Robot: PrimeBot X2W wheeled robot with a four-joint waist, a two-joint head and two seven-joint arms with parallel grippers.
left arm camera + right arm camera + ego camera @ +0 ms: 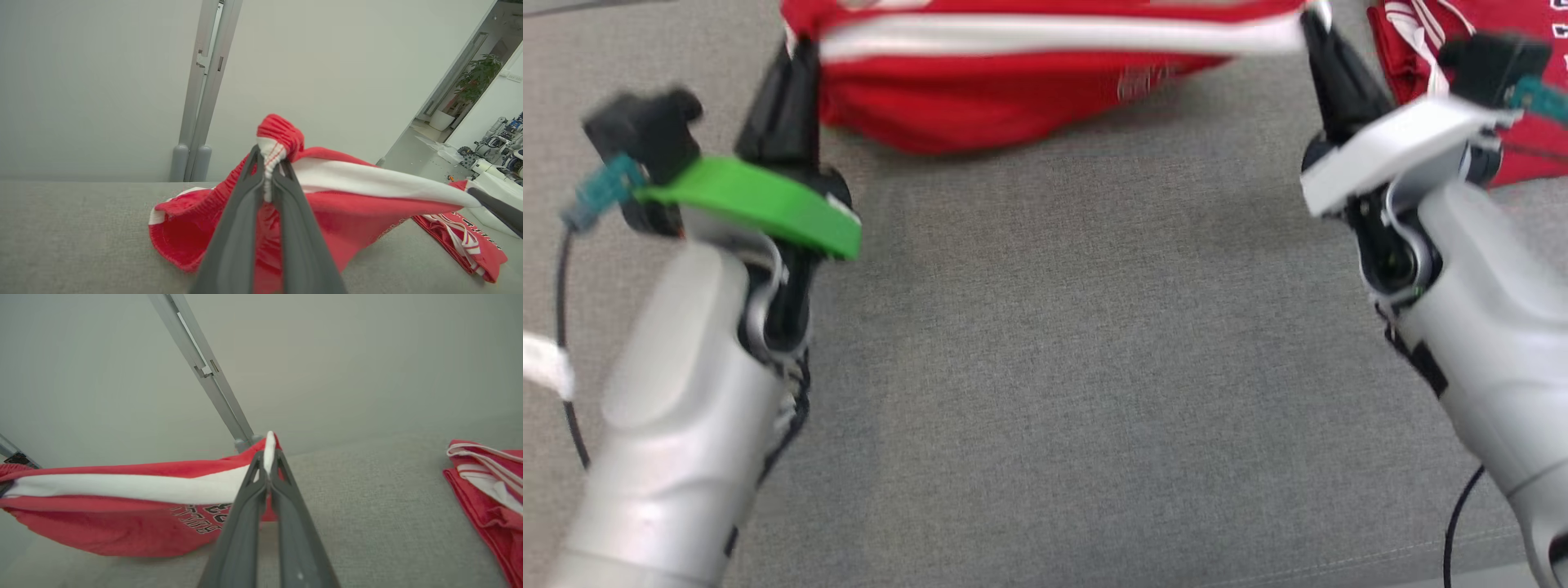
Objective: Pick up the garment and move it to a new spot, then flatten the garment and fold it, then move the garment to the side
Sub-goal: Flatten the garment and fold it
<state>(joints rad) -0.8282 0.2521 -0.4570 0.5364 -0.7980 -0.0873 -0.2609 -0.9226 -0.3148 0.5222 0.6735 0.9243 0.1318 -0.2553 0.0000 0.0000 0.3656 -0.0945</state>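
The garment (1013,82) is a pair of red shorts with a white side stripe, stretched between my two grippers at the far edge of the grey table (1054,367). My left gripper (796,49) is shut on its elastic waistband end (271,159). My right gripper (1311,24) is shut on the white stripe at the other end (269,451). The stripe is pulled taut and lifted, while the red body (122,531) sags below it, its lower edge close to or resting on the table.
A second red and white garment (1503,98) lies folded on the table at the far right (486,490), close beside my right wrist. A pale wall with a metal post (204,81) stands behind the table. An open doorway shows a potted plant beyond.
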